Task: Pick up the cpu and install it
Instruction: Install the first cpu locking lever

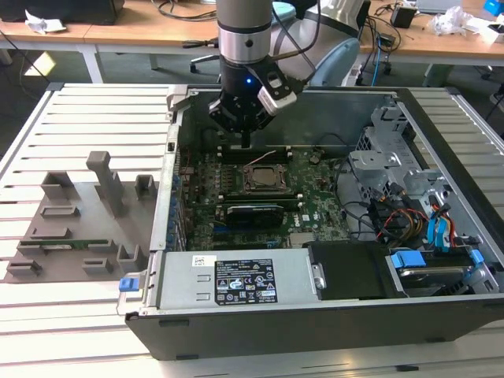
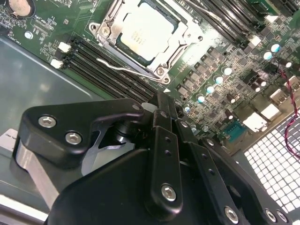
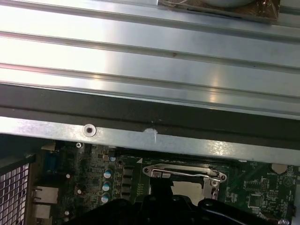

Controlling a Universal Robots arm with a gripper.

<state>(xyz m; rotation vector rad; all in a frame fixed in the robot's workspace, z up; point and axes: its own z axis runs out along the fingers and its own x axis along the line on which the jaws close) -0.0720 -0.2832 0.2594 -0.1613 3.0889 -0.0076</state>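
The cpu (image 2: 144, 31) is a pale silvery square lying flat inside the metal-framed socket (image 2: 105, 29) on the green motherboard (image 2: 225, 65). In the exterior view the cpu (image 1: 264, 177) sits mid-board. My gripper (image 1: 246, 142) hangs just above the board on the far side of the socket, apart from the cpu. Its black fingers (image 2: 162, 110) are pressed together with nothing between them. In the first wrist view the socket frame (image 3: 185, 171) lies beyond the dark gripper body.
A long black expansion card (image 1: 250, 213) lies in front of the socket. The power supply (image 1: 236, 279) fills the case's front. Drive cage and cables (image 1: 402, 197) crowd the exterior view's right. A grey fixture (image 1: 87, 213) stands outside the case wall (image 1: 167, 189).
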